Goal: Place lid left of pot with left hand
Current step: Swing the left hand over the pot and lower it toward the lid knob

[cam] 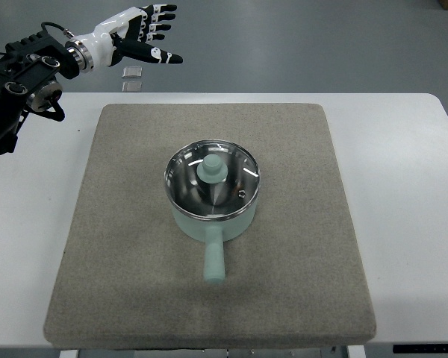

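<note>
1. The step in hand looks like the reach: the round glass lid with its mint-green knob (211, 168) sits on the mint-green saucepan (213, 216), untouched.
2. Next, the black-and-white left hand (143, 33) must descend onto that knob.
3. The hand hovers well apart, up-left beyond the grey felt mat (119, 246), fingers spread, holding nothing.
</note>
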